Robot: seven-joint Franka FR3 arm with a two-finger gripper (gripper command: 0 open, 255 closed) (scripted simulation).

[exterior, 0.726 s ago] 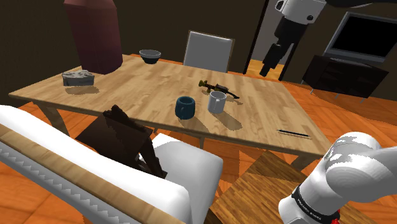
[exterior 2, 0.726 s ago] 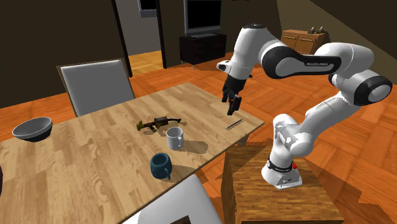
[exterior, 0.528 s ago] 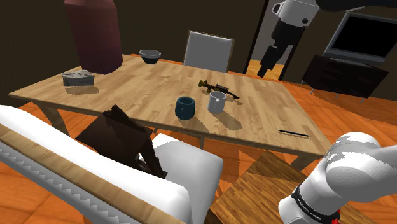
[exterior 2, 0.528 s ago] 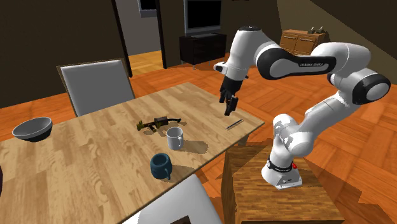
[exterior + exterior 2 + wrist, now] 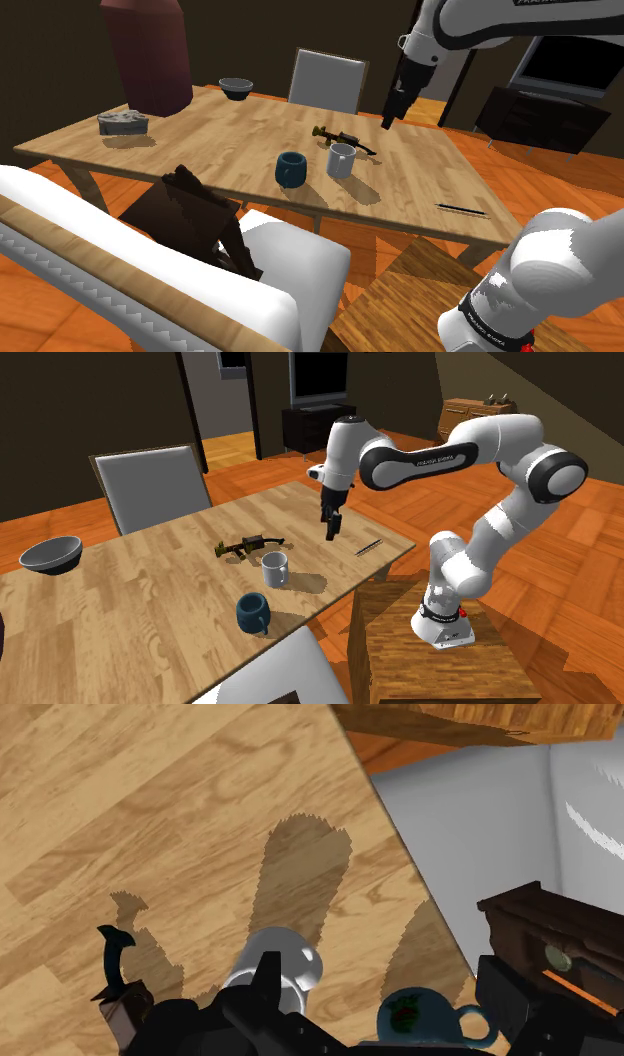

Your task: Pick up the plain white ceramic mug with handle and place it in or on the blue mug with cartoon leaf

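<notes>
The white mug (image 5: pixel 342 159) stands upright on the wooden table (image 5: pixel 220 130), handle showing in the second exterior view (image 5: pixel 275 568). The dark blue mug (image 5: pixel 291 168) stands just beside it, nearer the table's front edge (image 5: pixel 253 613). My gripper (image 5: pixel 389 117) hangs above the table, up and to the shoulder view's right of the white mug, touching nothing (image 5: pixel 331 528). In the wrist view the gripper (image 5: pixel 380 969) has its fingers apart and nothing between them, with the white mug (image 5: pixel 283 966) and the blue mug (image 5: pixel 420 1014) below.
A toy gun (image 5: pixel 345 138) lies behind the white mug. A pen (image 5: pixel 460 209) rests near the table's right corner. A bowl (image 5: pixel 236 88) and a grey object (image 5: pixel 123 122) sit far left. A grey chair (image 5: pixel 328 80) stands behind the table, a white sofa (image 5: pixel 150 270) in front.
The arm has swung in from beyond the table's corner. The gripper moved toward the shoulder view's left and down, now hanging over the table near the toy gun. Mugs unmoved.
</notes>
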